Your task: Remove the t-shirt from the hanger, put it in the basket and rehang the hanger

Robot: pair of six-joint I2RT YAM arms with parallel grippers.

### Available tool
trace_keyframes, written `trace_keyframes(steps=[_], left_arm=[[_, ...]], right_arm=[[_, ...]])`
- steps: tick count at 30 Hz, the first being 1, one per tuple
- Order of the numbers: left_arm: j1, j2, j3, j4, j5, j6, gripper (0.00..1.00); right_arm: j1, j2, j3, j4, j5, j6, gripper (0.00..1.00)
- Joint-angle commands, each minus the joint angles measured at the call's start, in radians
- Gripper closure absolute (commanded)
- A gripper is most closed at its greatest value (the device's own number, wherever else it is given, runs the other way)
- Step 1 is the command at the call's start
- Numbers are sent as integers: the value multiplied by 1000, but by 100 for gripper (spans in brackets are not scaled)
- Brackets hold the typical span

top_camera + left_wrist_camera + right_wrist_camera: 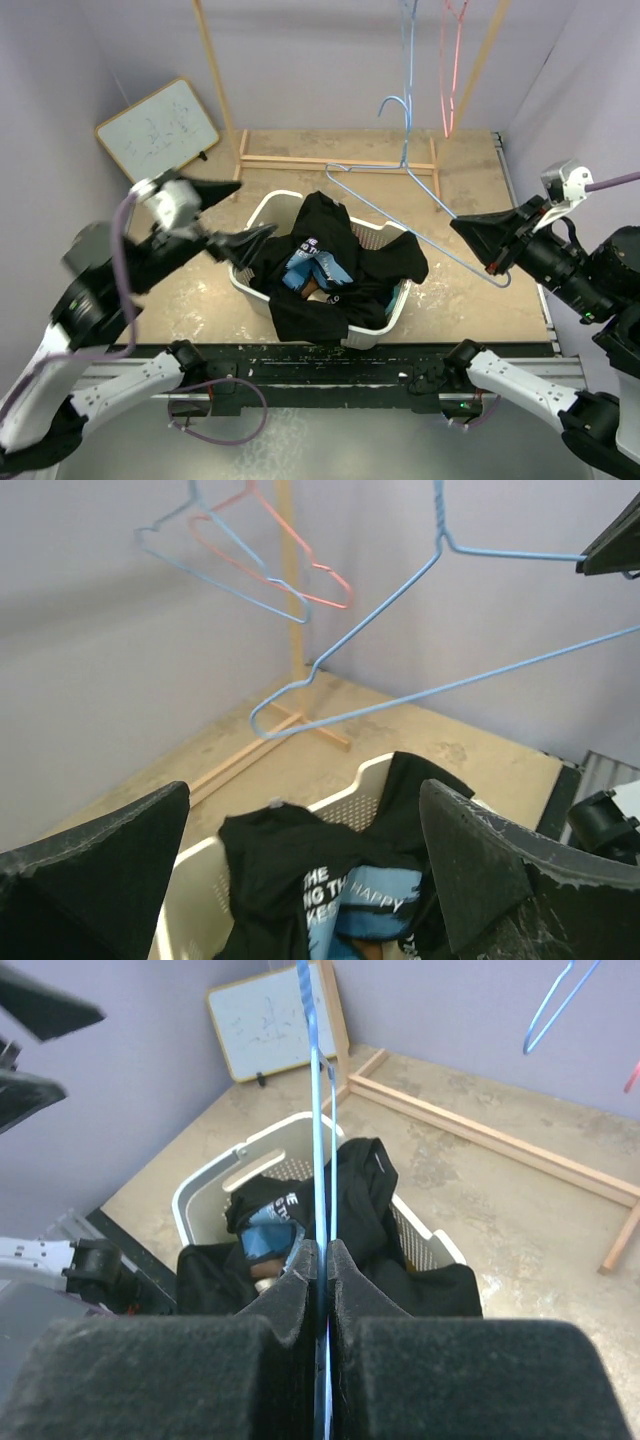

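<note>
- White dry-erase board (158, 128), wood-framed, leans against the left wall at the far left corner of the tan tabletop (470, 300).
- Black left gripper (232, 217) hovers at the basket's left side with its fingers spread wide and nothing between them. In the top view its lower finger overlaps the basket's left rim.
- White perforated plastic laundry basket (275, 200) sits mid-table, just ahead of the arm bases.
- Black t-shirt (320, 265) with a blue printed panel lies crumpled in the basket. Its cloth spills over the near rim and the right rim. The left wrist view shows it lying below the hanger and apart from it.
- Pale wooden rack (340, 160) stands behind the basket, with its base rails on the table and its posts rising at the back.
- Light blue wire hanger (318, 1110) slants in the air from the rack side toward the right. In the top view its lower wire crosses over the shirt's right edge.
- Blue hanging hanger (408, 40) and red hanging hanger (447, 90) dangle from above at the back, well apart from the basket.
- Black right gripper (462, 228) has its foam pads pressed together on the light blue hanger's wire, pinching it at the right-hand corner.
</note>
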Motion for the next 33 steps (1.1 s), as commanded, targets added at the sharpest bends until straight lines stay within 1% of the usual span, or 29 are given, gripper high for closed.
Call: trace_keyframes(steps=[1,4,6,10,14,16,19,23,25,30,33], left_arm=[[1,-200,-165,-12,-235,-64,2],[2,-297,-263,-43,-316,-93,4],[1,-335,-301,-73,-341,-117,6],[1,-366,-367,-97,-340,-142,9],[3,-391,-451,-76,-322,-153,14],[3,-386,-431,-114,-312,-149,15],[2,-405,-431,-128,-321,-146,15],[3,-433,-445,-111,-294,-159,15],[3,-426,-438,-121,-280,-155,16],[3,-427,-436,-122,-278,-150,16],[3,-424,-434,-124,-272,-144,15]], right_arm=[[1,68,74,69,5,15,100],[0,162,135,145,60,19,100],[1,235,175,197,150,12,100],[0,399,265,336,261,-15,100],[1,589,415,422,353,-42,100],[1,674,480,462,403,-62,100],[0,774,541,539,485,-81,100],[0,860,575,646,556,-114,100],[-1,874,571,685,575,-122,100],[1,832,484,788,601,-124,100],[-1,805,438,820,617,-131,100]])
